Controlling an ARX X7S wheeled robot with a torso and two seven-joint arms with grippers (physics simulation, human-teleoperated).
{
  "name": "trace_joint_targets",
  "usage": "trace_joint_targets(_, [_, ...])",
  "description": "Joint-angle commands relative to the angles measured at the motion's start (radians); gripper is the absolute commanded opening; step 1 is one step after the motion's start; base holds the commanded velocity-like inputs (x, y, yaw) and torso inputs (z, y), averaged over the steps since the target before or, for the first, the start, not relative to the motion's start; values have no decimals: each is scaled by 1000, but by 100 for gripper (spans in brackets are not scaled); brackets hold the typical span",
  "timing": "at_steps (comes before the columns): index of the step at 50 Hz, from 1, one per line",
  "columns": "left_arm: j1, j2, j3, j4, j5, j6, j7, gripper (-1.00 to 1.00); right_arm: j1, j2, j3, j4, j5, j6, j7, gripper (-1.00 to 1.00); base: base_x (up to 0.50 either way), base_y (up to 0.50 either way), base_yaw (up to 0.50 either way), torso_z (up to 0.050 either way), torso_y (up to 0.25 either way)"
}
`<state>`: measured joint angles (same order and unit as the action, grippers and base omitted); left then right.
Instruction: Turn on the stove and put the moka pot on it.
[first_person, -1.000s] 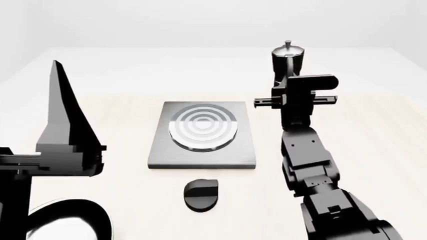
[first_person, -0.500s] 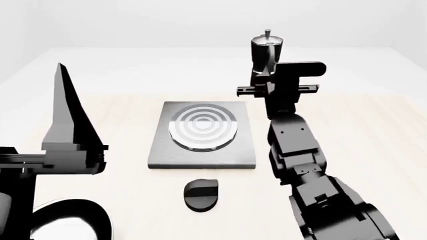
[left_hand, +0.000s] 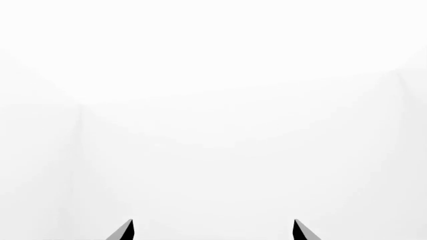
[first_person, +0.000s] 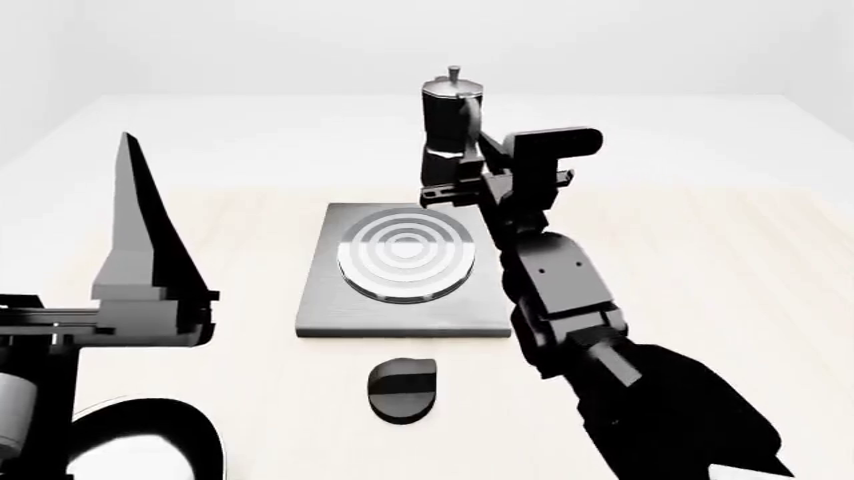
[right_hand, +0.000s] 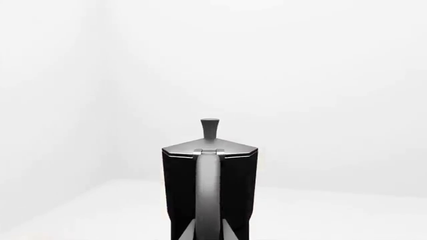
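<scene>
The moka pot (first_person: 450, 122) is black with a silver lid and is held in the air above the far edge of the stove (first_person: 404, 270), a grey slab with a ring burner. My right gripper (first_person: 461, 172) is shut on the pot's side handle; in the right wrist view the handle (right_hand: 207, 195) runs between the two fingertips (right_hand: 227, 231). The round black knob (first_person: 402, 389) lies in front of the stove. My left gripper (first_person: 134, 225) points upward at the left, open and empty; its two tips (left_hand: 124, 231) show against blank white.
A black frying pan (first_person: 140, 445) sits at the lower left corner by my left arm. The light wooden table (first_person: 694, 270) extends on both sides of the stove.
My right gripper has carried the moka pot leftward, from beyond the stove's right edge to above its far edge. The left arm has barely moved.
</scene>
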<state>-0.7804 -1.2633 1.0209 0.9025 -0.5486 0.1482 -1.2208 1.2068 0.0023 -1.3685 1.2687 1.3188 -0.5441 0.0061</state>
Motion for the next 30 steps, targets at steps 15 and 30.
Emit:
trace_joint_targets(15, [20,-2,-1,-9,4,15,-4,100,1,-2,-197,-76,227,-78,-67,-100,0,0,0,0,1])
trace_joint_targets(30, [17,4,0,-9,-7,-17,0,100,19,-2,-193,-83,204,-120,-46,-100,0,0,0,0,1])
